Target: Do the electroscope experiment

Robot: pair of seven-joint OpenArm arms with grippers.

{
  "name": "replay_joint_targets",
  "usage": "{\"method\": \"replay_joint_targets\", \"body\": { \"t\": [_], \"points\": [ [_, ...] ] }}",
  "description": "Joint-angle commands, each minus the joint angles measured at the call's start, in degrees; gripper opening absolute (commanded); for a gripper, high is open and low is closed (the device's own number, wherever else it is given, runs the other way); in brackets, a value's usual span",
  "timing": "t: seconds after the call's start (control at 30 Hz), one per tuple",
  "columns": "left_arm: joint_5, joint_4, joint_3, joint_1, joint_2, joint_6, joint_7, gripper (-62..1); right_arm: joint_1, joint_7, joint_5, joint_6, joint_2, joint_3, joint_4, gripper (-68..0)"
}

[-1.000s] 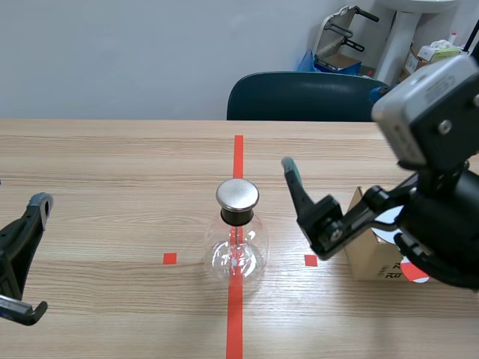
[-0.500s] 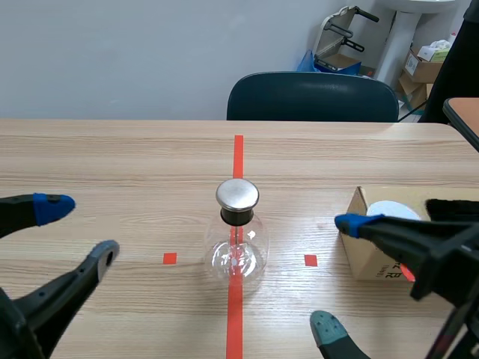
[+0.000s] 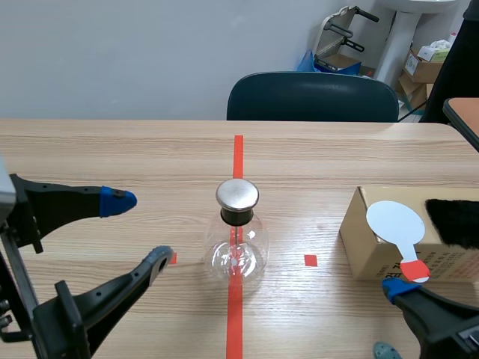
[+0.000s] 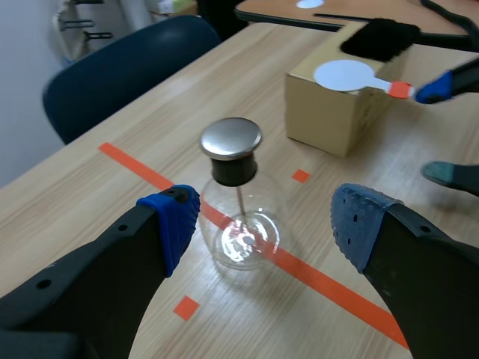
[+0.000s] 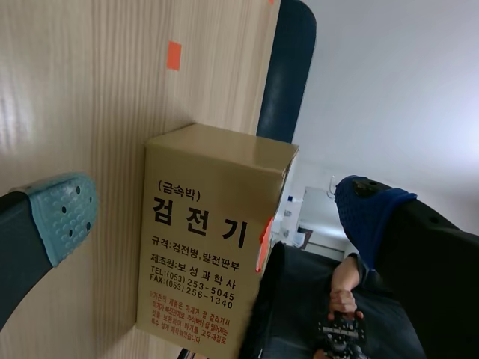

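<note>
left claw (image 4: 266, 223) half open, empty — electroscope (image 4: 236, 202) ahead, untouched | right claw (image 5: 217, 213) spread, empty — box (image 5: 213, 254) ahead

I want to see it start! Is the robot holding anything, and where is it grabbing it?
Nothing. The left gripper and right gripper both have open jaws; the glass flask and cardboard box sit untouched.

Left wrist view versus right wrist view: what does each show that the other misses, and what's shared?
Left wrist only: the electroscope flask ahead of the open left pincer, and the top of the cardboard box, with the white disc paddle beside the black brush. Right wrist only: that box's printed side, ahead of the open right pincer. Shared: the box, the blue chair, the wooden table.
</note>
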Motion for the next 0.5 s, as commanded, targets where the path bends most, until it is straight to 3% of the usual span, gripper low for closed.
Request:
{"method": "replay_joint_targets", "body": {
  "t": [0.0,0.23,0.47],
  "points": [
    [-1.7,0.5,0.8,0.3,-2.1,-0.1,-1.4,-20.8,2.0,-1.6,0.3,-3.3,0.0,0.5,1.0,0.4],
    [-8.8,0.5,1.4,0.3,-8.6,-0.1,-2.4,-20.8,7.2,-5.7,-0.4,-3.3,-1.1,0.5,-1.9,0.4],
    [-10.6,0.5,1.4,0.5,-13.8,-3.8,-3.4,-20.8,8.1,-8.7,-0.5,-3.3,-1.2,0.5,-2.0,0.4]
  ]
}}
